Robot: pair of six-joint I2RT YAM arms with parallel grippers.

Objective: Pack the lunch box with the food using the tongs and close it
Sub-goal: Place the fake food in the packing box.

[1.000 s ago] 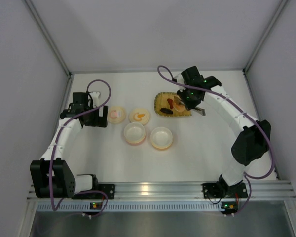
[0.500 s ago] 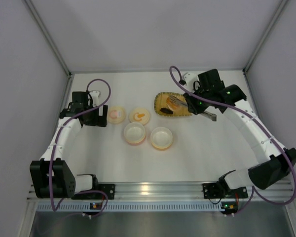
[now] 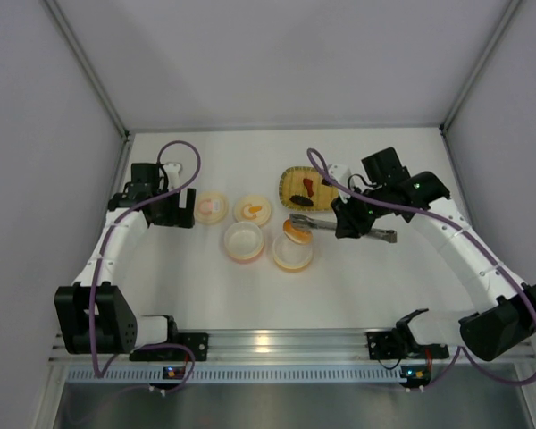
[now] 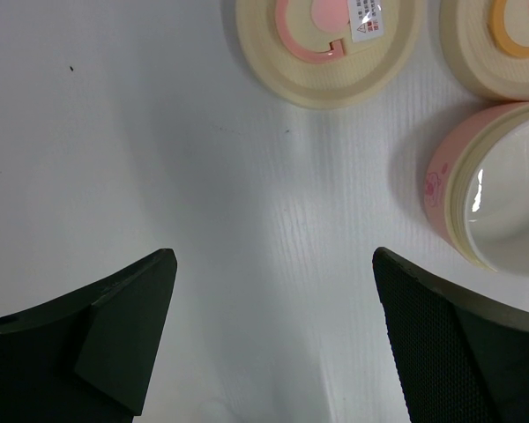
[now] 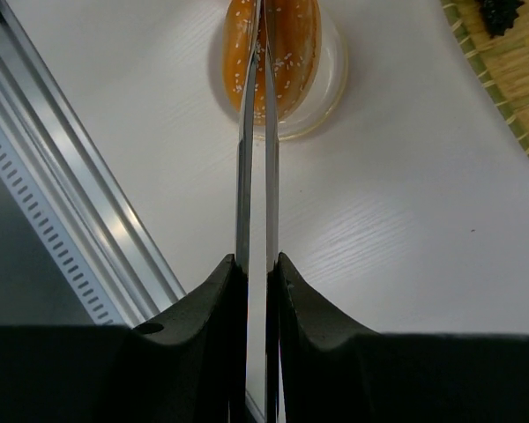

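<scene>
You're in a robot lab cell: white tabletop [image 3: 205,295] boxed by plain grey panel walls [image 3: 277,54] on three sides, aluminium rail [image 3: 286,341] along the near edge, left arm base [image 3: 152,331] and right arm base [image 3: 409,332] bolted on, purple cables [image 3: 184,152] looping overhead.

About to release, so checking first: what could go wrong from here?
1. The orange bun, pinched only at the tips of the tongs, hangs nearer the far rim of the bowl than its centre; released now, it may catch the rim.
2. The right gripper clamps the tongs far from those tips, so they might twist.
3. The pink bowl stands close beside; a swing could nudge it.
</scene>
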